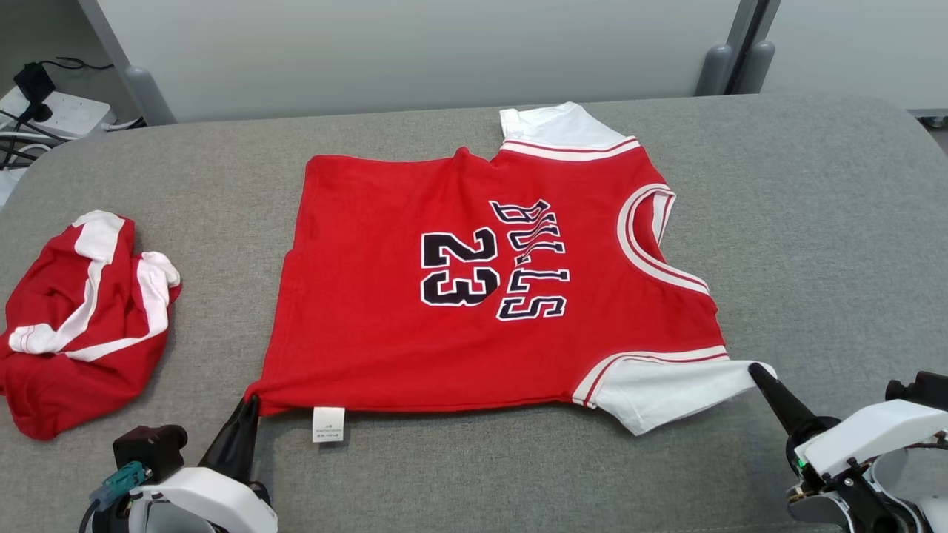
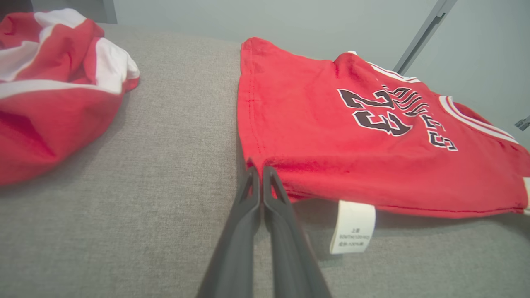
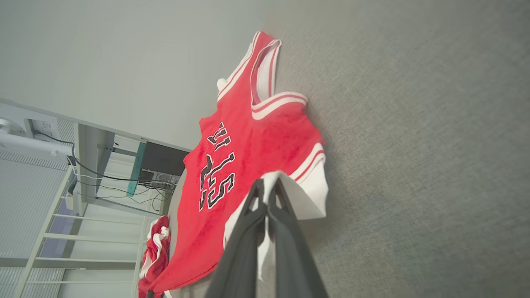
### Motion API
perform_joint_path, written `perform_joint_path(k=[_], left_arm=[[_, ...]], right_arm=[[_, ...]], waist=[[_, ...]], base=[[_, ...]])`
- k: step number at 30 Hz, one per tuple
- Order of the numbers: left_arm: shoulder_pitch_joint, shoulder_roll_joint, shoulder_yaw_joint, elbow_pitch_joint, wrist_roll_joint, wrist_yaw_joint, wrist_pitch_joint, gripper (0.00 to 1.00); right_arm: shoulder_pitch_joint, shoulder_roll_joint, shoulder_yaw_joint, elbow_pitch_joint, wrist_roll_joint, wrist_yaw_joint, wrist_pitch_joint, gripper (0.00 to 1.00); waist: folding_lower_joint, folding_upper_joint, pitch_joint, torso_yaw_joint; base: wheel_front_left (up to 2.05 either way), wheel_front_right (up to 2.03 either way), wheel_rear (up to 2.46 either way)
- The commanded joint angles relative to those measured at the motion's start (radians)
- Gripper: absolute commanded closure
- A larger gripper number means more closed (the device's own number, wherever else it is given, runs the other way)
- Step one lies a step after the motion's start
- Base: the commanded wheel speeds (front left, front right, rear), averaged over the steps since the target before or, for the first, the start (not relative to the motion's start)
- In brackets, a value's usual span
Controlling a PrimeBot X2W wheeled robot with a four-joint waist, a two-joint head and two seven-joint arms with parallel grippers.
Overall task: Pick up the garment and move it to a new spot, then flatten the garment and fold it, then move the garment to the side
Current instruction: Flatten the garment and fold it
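On the grey table [image 1: 815,222], the jersey [image 1: 444,333] lies spread flat right in front of us. Our left gripper [image 1: 253,401] is clamped on its near hem corner, and our right gripper [image 1: 754,369] is pinched tight on the near white sleeve.

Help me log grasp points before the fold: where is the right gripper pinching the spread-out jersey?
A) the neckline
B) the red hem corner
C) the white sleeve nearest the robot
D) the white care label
C: the right gripper is shut on the edge of the white sleeve of the jersey, while the left gripper is the one at the red hem corner.
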Motion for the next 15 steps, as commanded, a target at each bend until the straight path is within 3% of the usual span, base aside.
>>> perform_joint_path(k=[1, 9, 10, 11, 12, 13, 15], left_arm=[[-0.02, 0.014, 0.033, -0.013, 0.008, 0.001, -0.01, 1.0], [-0.002, -0.004, 0.021, 0.009, 0.015, 0.001, -0.01, 1.0], [-0.002, -0.005, 0.018, 0.015, 0.018, 0.001, -0.01, 0.91], [-0.002, -0.005, 0.018, 0.019, 0.021, 0.001, -0.01, 0.78], [-0.003, -0.003, 0.021, 0.027, 0.026, 0.001, -0.01, 0.49], [-0.003, -0.001, 0.026, 0.035, 0.032, 0.001, -0.01, 0.0], [-0.003, 0.003, 0.044, 0.04, 0.048, 0.001, -0.01, 0.0]], right_arm=[[-0.008, -0.011, 0.03, -0.022, -0.008, 0.005, -0.01, 1.0], [-0.002, -0.015, 0.062, 0.005, -0.014, 0.005, -0.029, 1.0], [-0.003, -0.015, 0.057, 0.014, -0.016, 0.005, -0.04, 1.0], [-0.005, -0.019, 0.054, 0.022, -0.024, 0.005, -0.053, 0.11], [-0.007, -0.023, 0.054, 0.027, -0.03, 0.005, -0.062, 0.0], [-0.009, -0.025, 0.049, 0.032, -0.034, 0.005, -0.076, 0.0], [-0.014, -0.035, 0.042, 0.04, -0.048, 0.005, -0.101, 0.0]], waist=[[0.0, -0.0001, 0.0, 0.001], [0.0, -0.0001, -0.008, 0.002], [0.0, -0.0001, -0.009, 0.003], [0.0, -0.0001, -0.01, 0.004], [0.0, -0.0001, -0.01, 0.005], [0.0, -0.0001, -0.012, 0.006], [0.0, -0.0001, -0.014, 0.006]], base=[[0.0, 0.0, 0.0], [0.0, 0.0, 0.0], [0.0, 0.0, 0.0], [0.0, 0.0, 0.0], [0.0, 0.0, 0.0], [0.0, 0.0, 0.0], [0.0, 0.0, 0.0]])
